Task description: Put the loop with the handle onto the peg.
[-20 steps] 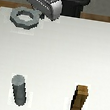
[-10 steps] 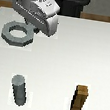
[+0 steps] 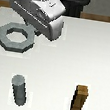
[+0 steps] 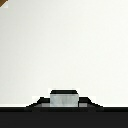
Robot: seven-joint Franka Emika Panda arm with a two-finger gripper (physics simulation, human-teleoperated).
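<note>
I see a brown wooden block (image 3: 80, 100) standing upright on my white table (image 3: 92, 51). It stands apart from a dark grey peg.

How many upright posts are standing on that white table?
2. A dark grey round peg stands toward the exterior view's left, and a brown wooden block stands toward its right, both apart from the grey ring. The arm could hide others behind it.

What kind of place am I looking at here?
Probably a simulated test bench for a robot arm: a bare white table holding only a grey loop with a handle, a dark peg and a wooden block.
</note>
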